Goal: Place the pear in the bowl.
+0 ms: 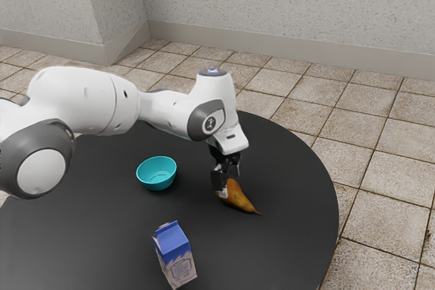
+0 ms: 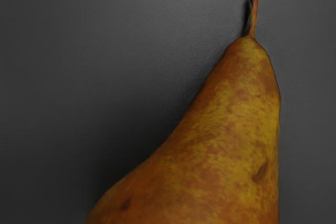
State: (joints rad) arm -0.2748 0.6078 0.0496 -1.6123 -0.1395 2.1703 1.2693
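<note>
While the bowl [image 1: 157, 174] shows a bare inside, I cannot tell if the gripper [image 1: 228, 185] at the pear [image 1: 240, 199] clasps it.

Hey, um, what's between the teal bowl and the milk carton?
A stretch of black tabletop lies between the teal bowl and the carton, seen in the exterior view.

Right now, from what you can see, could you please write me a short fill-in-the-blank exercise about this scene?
The round table has a top that is ____ in colour.
The carton has a top that is mostly ____ in colour.
The bowl stands with its open side facing ____.
The pincer is down at the pear, and the bowl lies toward the exterior view's ____ from it.

Missing words: black; blue; up; left.
</note>
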